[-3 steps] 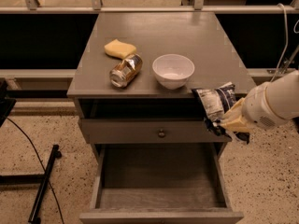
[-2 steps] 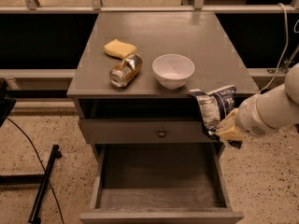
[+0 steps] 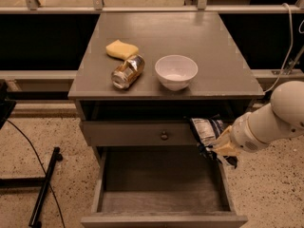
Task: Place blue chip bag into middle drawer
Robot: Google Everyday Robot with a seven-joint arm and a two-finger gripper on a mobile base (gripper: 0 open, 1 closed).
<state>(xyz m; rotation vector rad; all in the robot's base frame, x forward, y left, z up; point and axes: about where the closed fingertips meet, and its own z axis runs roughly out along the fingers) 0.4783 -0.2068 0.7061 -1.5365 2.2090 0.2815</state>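
Observation:
The blue chip bag, dark blue and white foil, hangs in front of the right end of the closed drawer front. My gripper comes in from the right on a white arm and is shut on the bag's lower part. The bag is held above the right rear corner of the middle drawer, which is pulled out with its grey inner floor and side walls showing. Nothing lies on the drawer floor.
On the cabinet top lie a yellow sponge, a shiny gold-brown can on its side and a white bowl. The closed drawer front has a round knob. A black stand leg lies on the floor at left.
My gripper and the chip bag have moved down and left, from beside the cabinet top's right edge to in front of the closed drawer front, over the open drawer's right rear.

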